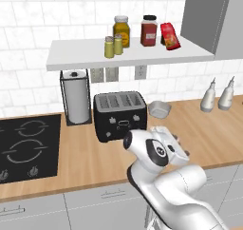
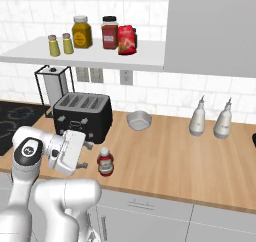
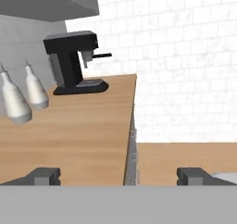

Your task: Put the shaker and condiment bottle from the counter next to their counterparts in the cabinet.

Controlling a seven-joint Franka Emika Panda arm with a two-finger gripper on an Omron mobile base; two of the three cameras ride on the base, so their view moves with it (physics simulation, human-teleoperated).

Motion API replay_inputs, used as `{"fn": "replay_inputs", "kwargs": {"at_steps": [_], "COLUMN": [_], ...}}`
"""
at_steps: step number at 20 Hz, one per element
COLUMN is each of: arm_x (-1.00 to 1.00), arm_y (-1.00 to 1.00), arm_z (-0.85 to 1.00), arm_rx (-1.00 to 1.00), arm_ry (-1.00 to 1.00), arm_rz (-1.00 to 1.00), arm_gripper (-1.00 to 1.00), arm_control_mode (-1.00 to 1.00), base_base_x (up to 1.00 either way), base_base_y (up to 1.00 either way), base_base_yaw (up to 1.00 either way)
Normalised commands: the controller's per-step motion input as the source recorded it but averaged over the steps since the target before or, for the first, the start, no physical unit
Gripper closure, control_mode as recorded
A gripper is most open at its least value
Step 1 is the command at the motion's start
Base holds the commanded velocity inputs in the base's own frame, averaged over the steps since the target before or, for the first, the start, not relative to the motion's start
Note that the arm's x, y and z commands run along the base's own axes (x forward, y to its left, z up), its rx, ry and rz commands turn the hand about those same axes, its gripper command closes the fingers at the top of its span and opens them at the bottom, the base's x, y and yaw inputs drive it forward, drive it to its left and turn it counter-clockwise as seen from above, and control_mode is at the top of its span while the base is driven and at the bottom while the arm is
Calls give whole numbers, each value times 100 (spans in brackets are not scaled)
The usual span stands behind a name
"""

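White tiles back the long wooden counter (image 2: 165,156), and the pincer (image 2: 87,148) is held low over its front part with its jaws wide apart and nothing between them. The red condiment bottle (image 2: 105,161) is seen on the wood just beside the pincer, on the side its jaws face, upright and not yet gripped. Well above the pincer, two yellow-green shakers (image 2: 53,45) are already seen side by side on the white shelf (image 2: 95,59), near an amber jar (image 2: 82,32), a dark-red jar (image 2: 110,33) and a red snack bag (image 2: 127,40).

Several risks are judged from this. The bottle is small and top-heavy, so it may be tipped if it is brushed by one finger before the jaws are centred. The black toaster (image 2: 83,115) stands close behind the pincer and may be struck as the arm is swung. On the crowded shelf, the snack bag or the jars may be knocked when the bottle is set down beside the dark-red jar.
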Motion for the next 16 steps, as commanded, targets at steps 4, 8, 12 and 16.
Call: {"fn": "replay_inputs", "kwargs": {"at_steps": [4,8,12,16], "arm_x": [31,21,0,4], "arm_y": [-2,-14,-77,-87], "arm_z": [-21,-32,-67,-55], "arm_rx": [0,-3,-12,-12], "arm_ry": [-7,-3,0,1], "arm_rz": [21,19,1,2], "arm_gripper": [-100,-100,-100,-100], "arm_control_mode": [-100,-100,-100,-100], "base_base_x": [0,0,0,0], "base_base_y": [0,0,0,0], "base_base_yaw": [0,0,0,0]}}
